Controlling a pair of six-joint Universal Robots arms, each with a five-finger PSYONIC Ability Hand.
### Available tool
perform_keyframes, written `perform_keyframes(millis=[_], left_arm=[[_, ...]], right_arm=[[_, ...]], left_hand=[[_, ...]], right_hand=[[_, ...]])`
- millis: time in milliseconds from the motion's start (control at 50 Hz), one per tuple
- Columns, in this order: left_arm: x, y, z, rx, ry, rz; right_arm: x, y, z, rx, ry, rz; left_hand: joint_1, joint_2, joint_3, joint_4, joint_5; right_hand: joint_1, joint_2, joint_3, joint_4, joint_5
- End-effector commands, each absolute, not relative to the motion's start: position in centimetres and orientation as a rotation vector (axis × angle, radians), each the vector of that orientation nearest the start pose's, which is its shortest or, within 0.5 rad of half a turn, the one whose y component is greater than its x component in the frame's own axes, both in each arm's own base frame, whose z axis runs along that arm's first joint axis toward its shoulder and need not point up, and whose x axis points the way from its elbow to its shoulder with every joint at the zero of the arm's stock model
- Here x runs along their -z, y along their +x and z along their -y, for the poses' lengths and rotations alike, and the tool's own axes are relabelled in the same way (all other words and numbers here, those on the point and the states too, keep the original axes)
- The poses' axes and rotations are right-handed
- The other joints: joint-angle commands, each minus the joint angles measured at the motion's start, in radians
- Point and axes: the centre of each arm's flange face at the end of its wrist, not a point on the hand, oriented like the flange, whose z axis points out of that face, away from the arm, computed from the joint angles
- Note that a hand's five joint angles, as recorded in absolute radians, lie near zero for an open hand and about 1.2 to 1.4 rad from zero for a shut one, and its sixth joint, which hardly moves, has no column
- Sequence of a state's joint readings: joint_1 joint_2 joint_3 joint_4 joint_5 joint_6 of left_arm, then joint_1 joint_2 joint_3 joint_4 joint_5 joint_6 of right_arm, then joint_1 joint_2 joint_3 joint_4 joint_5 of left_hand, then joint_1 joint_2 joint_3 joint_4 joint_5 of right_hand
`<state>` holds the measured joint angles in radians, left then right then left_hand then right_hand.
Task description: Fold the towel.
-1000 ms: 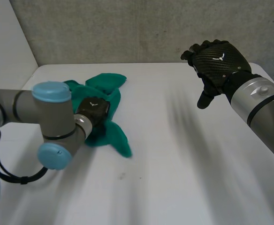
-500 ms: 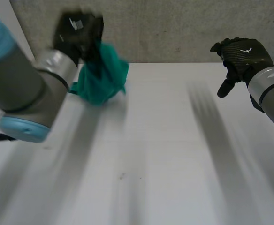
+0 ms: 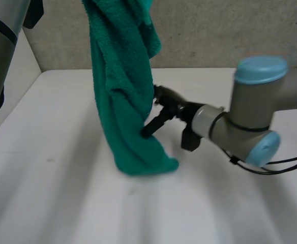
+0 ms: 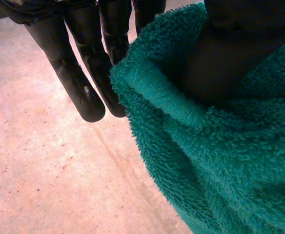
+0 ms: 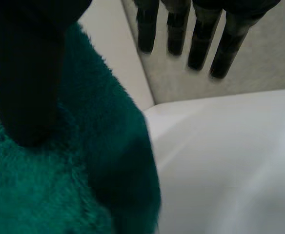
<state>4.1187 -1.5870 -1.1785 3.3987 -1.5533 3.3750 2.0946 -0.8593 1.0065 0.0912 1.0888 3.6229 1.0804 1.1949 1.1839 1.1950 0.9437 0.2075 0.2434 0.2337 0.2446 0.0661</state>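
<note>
The green towel (image 3: 123, 101) hangs in a long bunched strip, its lower end close to the white table (image 3: 62, 203). In the left wrist view my left hand (image 4: 79, 83) holds the towel's (image 4: 220, 161) top, with cloth pinched between the thumb and the fingers. My right hand (image 3: 161, 109) reaches in from the right, its straight fingers at the towel's side, a little above the lower end. In the right wrist view the fingers (image 5: 201, 44) stand straight and apart from the cloth, and the thumb (image 5: 25, 83) lies against the towel (image 5: 59, 185).
My left arm (image 3: 1, 30) rises at the far left. The right arm's elbow with its blue cap (image 3: 260, 71) hangs low over the table's right half. A grey wall (image 3: 214, 30) closes the back edge.
My left hand shut on the towel on the table and lifted it high, so it now hangs. The right hand came down from the back right to the hanging towel's side.
</note>
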Motion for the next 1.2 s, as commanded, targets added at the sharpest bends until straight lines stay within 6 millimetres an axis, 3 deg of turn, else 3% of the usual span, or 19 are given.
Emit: perform_keyframes(millis=[20,100,140,200,280,360,380,480,500,540,580,660,680,760,800,920,960,1080,1200], left_arm=[[-46.1,-29.2,19.8,3.092,0.629,-1.429],[-45.0,-28.5,21.2,3.026,0.589,-1.480],[-43.9,-27.8,22.5,2.965,0.555,-1.523],[-41.0,-25.7,25.8,2.805,0.474,-1.636],[-34.2,-24.1,29.1,2.545,0.454,-1.894],[-26.7,-24.0,30.1,2.301,0.465,-2.187],[-23.6,-24.0,30.0,2.197,0.474,-2.300],[-16.6,-24.0,29.9,1.951,0.463,-2.533],[-16.0,-24.0,29.9,1.929,0.459,-2.555],[-14.9,-24.1,30.1,1.899,0.446,-2.585],[-14.8,-23.9,30.4,1.899,0.435,-2.583],[-15.0,-23.5,31.0,1.905,0.410,-2.572],[-14.9,-22.8,31.3,1.883,0.394,-2.572],[-15.0,-21.9,30.5,1.811,0.390,-2.599],[-15.5,-21.9,29.8,1.789,0.404,-2.613],[-18.8,-23.3,26.5,1.823,0.503,-2.630],[-19.8,-24.1,25.2,1.862,0.553,-2.624],[-21.1,-26.9,19.9,1.945,0.779,-2.611],[-19.8,-27.5,19.4,1.886,0.882,-2.594]], right_arm=[[-19.0,36.7,30.0,1.210,-0.336,-1.957],[-22.8,34.5,31.4,1.484,-0.382,-1.965],[-26.0,31.5,32.8,1.703,-0.460,-1.963],[-29.7,28.3,33.4,1.930,-0.584,-1.941],[-32.4,28.0,31.6,2.049,-0.776,-1.884],[-32.1,28.4,30.1,1.999,-0.894,-1.895],[-31.6,28.5,29.8,1.970,-0.916,-1.905],[-29.1,30.1,27.8,1.821,-1.015,-1.929],[-25.3,32.0,26.4,1.671,-1.112,-1.977],[-22.8,32.9,25.8,1.580,-1.176,-2.015],[-19.8,33.4,25.0,1.472,-1.242,-2.082],[-16.6,32.6,24.3,1.346,-1.272,-2.204],[-16.3,32.4,24.1,1.335,-1.275,-2.216],[-15.4,31.9,23.7,1.302,-1.269,-2.243],[-15.2,31.7,23.6,1.298,-1.268,-2.245],[-17.3,31.2,22.8,1.360,-1.252,-2.212],[-17.7,31.1,22.7,1.374,-1.246,-2.208],[-22.4,30.2,21.9,1.553,-1.213,-2.114],[-24.7,28.9,22.7,1.673,-1.257,-2.089]], left_hand=[[0.316,0.201,0.212,0.201,0.278],[0.316,0.201,0.212,0.201,0.278],[0.316,0.201,0.212,0.201,0.278],[0.316,0.201,0.212,0.201,0.278],[0.316,0.201,0.212,0.201,0.278],[0.316,0.201,0.212,0.201,0.278],[0.316,0.201,0.212,0.201,0.278],[0.316,0.201,0.212,0.201,0.278],[0.316,0.201,0.212,0.201,0.278],[0.316,0.201,0.212,0.201,0.278],[0.316,0.201,0.212,0.201,0.278],[0.299,0.184,0.195,0.184,0.261],[-0.033,-0.147,-0.136,-0.147,-0.071],[-0.668,-0.783,-0.772,-0.783,-0.706],[-0.764,-0.878,-0.867,-0.878,-0.802],[-0.882,-0.996,-0.985,-0.996,-0.919],[-0.882,-0.996,-0.985,-0.996,-0.919],[-0.873,-0.987,-0.976,-0.987,-0.911],[-0.861,-0.976,-0.965,-0.976,-0.899]], right_hand=[[1.189,1.153,1.163,1.152,1.156],[1.189,1.153,1.163,1.152,1.156],[1.189,1.153,1.163,1.152,1.156],[1.189,1.153,1.163,1.152,1.156],[1.189,1.153,1.163,1.152,1.156],[1.189,1.153,1.163,1.152,1.156],[1.189,1.153,1.163,1.152,1.156],[1.189,1.153,1.163,1.152,1.156],[1.189,1.153,1.163,1.152,1.156],[1.189,1.153,1.163,1.152,1.156],[1.189,1.153,1.163,1.152,1.156],[1.189,1.153,1.163,1.152,1.156],[1.189,1.153,1.163,1.152,1.156],[1.189,1.153,1.163,1.152,1.156],[1.189,1.153,1.163,1.152,1.156],[0.380,0.344,0.354,0.343,0.347],[0.345,0.309,0.318,0.307,0.312],[0.250,0.214,0.224,0.213,0.217],[0.227,0.191,0.201,0.190,0.194]])
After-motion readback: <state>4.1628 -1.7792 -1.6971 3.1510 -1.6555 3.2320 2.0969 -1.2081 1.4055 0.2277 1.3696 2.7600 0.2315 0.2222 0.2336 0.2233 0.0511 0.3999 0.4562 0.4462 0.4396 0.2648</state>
